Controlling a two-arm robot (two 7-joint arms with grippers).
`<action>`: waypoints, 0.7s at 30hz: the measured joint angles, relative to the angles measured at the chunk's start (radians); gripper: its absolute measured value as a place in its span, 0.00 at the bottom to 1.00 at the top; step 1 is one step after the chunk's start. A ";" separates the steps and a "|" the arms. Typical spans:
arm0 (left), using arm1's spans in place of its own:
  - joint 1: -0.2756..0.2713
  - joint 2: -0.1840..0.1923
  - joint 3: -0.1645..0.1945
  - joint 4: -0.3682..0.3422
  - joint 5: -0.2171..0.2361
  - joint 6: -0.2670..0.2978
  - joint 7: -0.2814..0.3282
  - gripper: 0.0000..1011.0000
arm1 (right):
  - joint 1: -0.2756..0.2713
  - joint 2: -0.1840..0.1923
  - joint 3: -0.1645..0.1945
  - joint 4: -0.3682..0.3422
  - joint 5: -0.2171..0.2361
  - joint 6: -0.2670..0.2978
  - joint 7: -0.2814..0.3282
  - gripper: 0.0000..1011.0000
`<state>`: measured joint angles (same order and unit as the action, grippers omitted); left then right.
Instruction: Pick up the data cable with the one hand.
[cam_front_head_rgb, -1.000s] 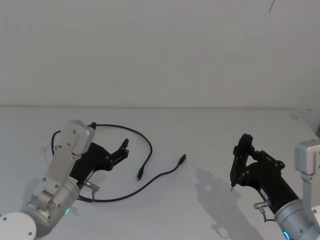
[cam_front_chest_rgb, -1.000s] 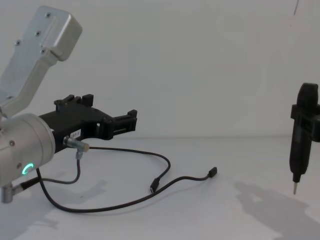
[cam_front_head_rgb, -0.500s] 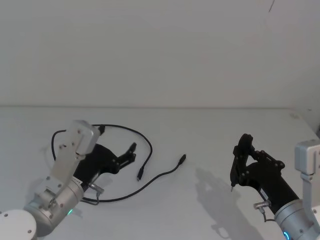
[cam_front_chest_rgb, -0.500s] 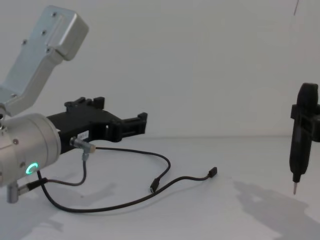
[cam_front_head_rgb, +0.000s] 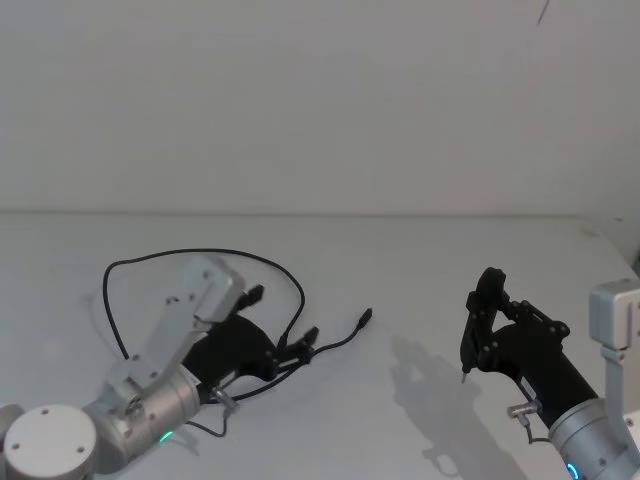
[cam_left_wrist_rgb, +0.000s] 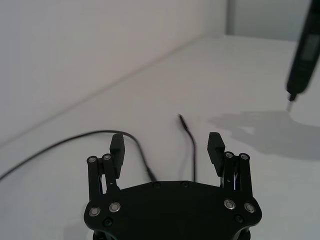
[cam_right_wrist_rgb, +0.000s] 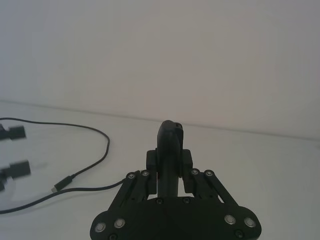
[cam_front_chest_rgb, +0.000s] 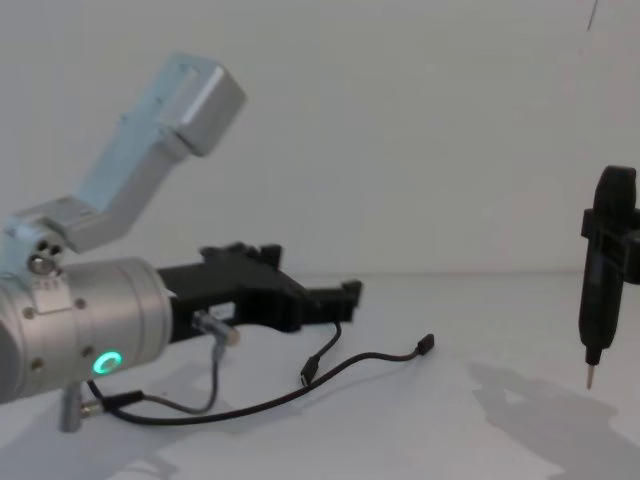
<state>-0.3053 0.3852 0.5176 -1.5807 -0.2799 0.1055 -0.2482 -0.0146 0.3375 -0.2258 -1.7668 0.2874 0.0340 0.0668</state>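
The reach is still under way: the left gripper (cam_left_wrist_rgb: 166, 146), jaws apart, is moving toward the cable (cam_left_wrist_rgb: 190, 140) lying on the table (cam_front_head_rgb: 420, 265). Finishing the reach, closing and lifting remain for you. The right gripper (cam_front_head_rgb: 480, 320) is parked well apart.

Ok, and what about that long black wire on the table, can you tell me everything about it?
The data cable is a long, thin black cord with a small black plug at each end. It lies loose on the white table, curling in a wide loop on the robot's left. The left gripper is moving toward it, jaws open, with two strands passing between them in the left wrist view. Nothing grips it yet.
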 joint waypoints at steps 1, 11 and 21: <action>-0.005 -0.001 0.005 0.005 -0.001 0.004 -0.009 0.99 | 0.000 0.000 0.000 0.000 0.000 0.000 0.000 0.28; -0.094 -0.034 0.063 0.101 -0.005 0.097 -0.119 0.99 | 0.000 0.000 0.000 0.000 0.000 0.000 0.000 0.28; -0.162 -0.070 0.092 0.181 0.006 0.162 -0.160 0.99 | 0.000 0.000 0.000 0.000 0.000 0.000 0.000 0.28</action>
<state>-0.4671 0.3147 0.6101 -1.3996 -0.2741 0.2680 -0.4080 -0.0146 0.3374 -0.2258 -1.7668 0.2873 0.0340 0.0668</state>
